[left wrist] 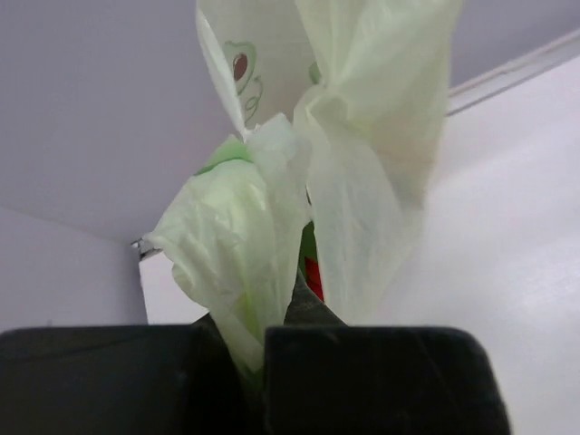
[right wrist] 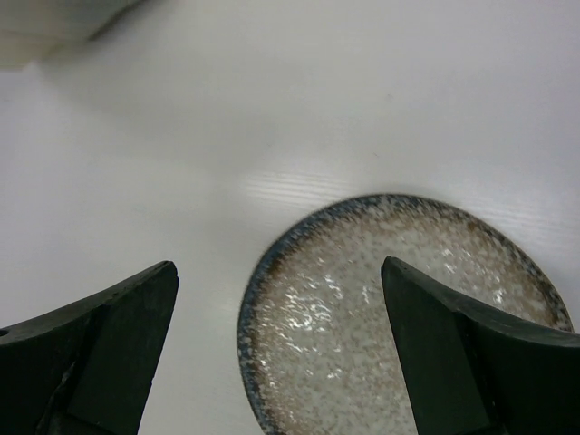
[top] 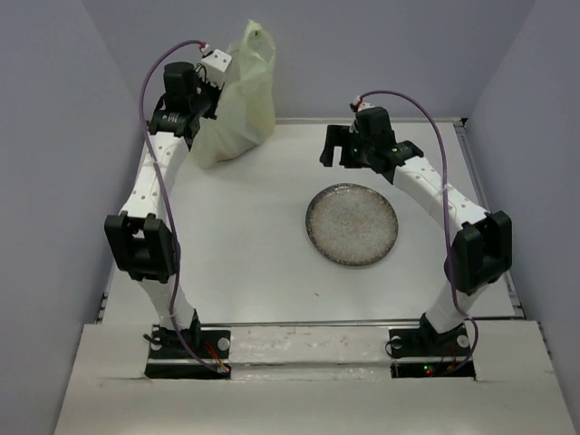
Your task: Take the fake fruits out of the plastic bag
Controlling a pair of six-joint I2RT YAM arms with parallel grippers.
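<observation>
Left arm (top: 156,190) reaches far forward, wrist raised. Left gripper (left wrist: 263,349) clamped tight on bag (left wrist: 362,163). Right arm (top: 437,192) elbow bent; right gripper (right wrist: 279,304) faces down, fingers wide apart, holding nothing.

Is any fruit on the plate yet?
No, the speckled plate lies bare beneath the open right gripper; nothing rests on it.

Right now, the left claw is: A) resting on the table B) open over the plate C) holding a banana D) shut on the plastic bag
D: the left wrist view shows the plastic bag pinched between the left claw's closed fingers.
</observation>
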